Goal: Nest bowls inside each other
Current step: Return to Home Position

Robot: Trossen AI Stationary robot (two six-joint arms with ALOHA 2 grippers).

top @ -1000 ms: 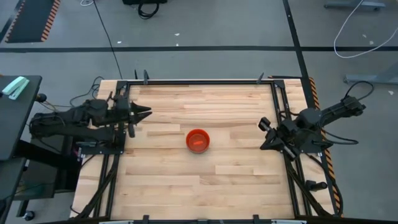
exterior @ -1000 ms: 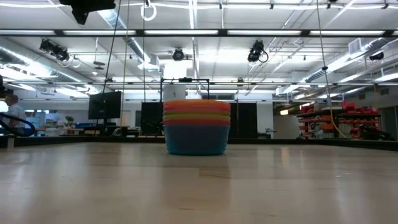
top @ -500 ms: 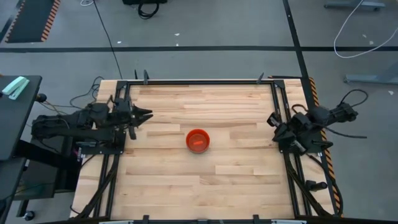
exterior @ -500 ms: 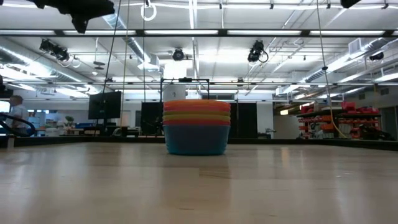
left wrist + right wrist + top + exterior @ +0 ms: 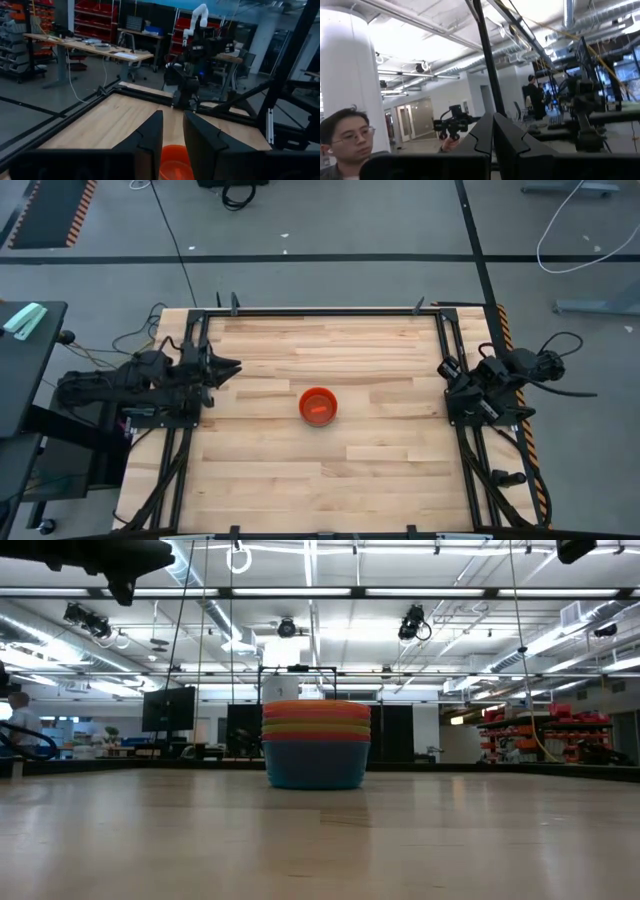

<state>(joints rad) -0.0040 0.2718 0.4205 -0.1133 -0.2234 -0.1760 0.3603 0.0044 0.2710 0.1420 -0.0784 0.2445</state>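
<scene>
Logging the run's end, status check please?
Left gripper at left table edge, slightly open, empty. Right gripper at right edge, shut, empty. Bowl stack mid-table, orange on top. Nothing in the way.

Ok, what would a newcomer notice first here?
The stack of small round plastic bowls, orange on top, blue at bottom, alone in the middle of the wooden table. Then two dark arms at its side edges, left end effector and right end effector clear of the stack.

table: wooden table (image 5: 380,470) | on it: nested bowl stack (image 5: 318,405), blue lowest | position: centre
</scene>
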